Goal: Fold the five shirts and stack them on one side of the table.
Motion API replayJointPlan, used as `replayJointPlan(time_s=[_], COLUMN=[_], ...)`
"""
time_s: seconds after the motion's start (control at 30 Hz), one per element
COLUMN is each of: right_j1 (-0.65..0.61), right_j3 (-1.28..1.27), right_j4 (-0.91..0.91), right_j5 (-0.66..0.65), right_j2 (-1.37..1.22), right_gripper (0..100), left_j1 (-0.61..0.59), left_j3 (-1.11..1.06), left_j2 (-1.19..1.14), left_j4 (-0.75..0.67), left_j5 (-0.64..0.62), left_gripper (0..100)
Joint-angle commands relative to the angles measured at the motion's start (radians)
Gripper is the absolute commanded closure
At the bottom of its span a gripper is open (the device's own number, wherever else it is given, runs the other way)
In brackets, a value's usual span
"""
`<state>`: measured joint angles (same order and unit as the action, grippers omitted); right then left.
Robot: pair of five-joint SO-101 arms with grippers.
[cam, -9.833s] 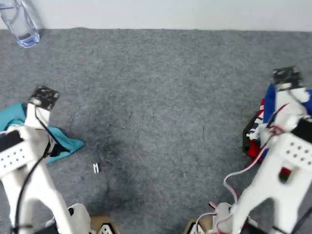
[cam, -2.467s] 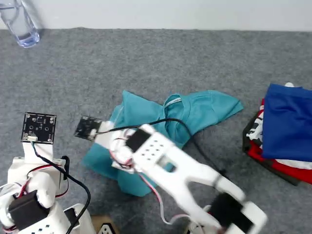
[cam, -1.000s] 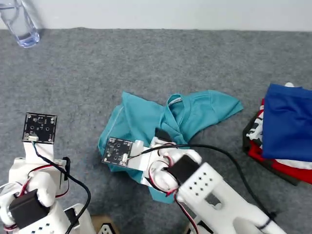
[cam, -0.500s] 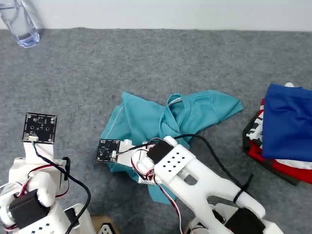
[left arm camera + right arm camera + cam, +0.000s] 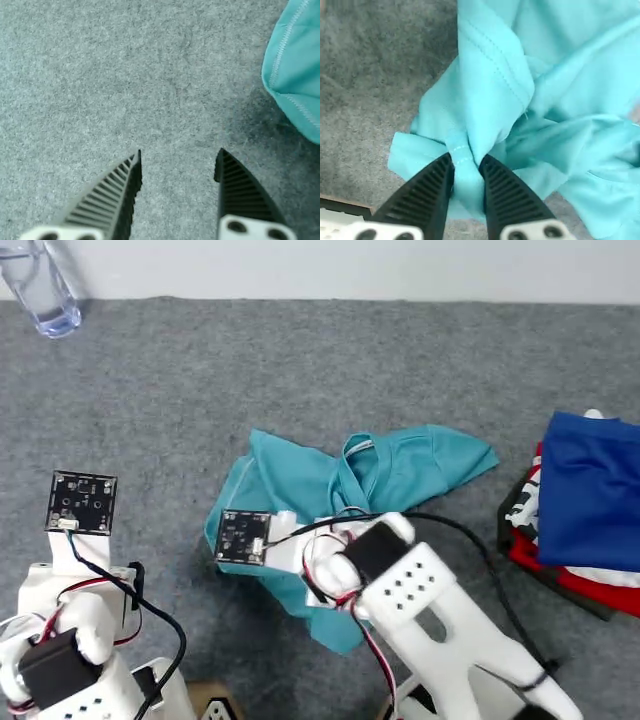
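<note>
Teal shirt lying crumpled in middle of table, long axis running from near-left to far-right. Collar facing far side, one sleeve pointing right. Right gripper sitting at shirt's near-left part, jaws almost closed, pinching bunched fold of teal cloth. Left gripper hanging over table at near-left, jaws spread apart, gripping nothing; shirt edge lying near, not touching. Stack of folded shirts resting at right edge, blue one on top.
</note>
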<state>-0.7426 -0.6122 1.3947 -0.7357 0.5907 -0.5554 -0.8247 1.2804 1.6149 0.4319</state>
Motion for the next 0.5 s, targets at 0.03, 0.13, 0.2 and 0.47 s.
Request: replayJointPlan(time_s=[0.03,0.13,0.2,0.47], right_j1=[0.018,0.018,0.018,0.012], right_j3=[0.031,-0.005,-0.023,-0.026], right_j4=[0.012,-0.035,-0.079,-0.133], right_j5=[-0.009,-0.006,0.023,0.051], right_j2=[0.015,-0.067,-0.128,-0.179], right_gripper=[98.9,95.2,91.6,90.2], left_j1=[0.003,0.003,0.003,0.003], left_j3=[0.004,0.004,0.004,0.004], left_j2=[0.006,0.006,0.006,0.006], left_j4=[-0.025,-0.025,-0.025,-0.025], left_j5=[-0.009,-0.009,-0.009,-0.009], left_gripper=[77,77,77,77])
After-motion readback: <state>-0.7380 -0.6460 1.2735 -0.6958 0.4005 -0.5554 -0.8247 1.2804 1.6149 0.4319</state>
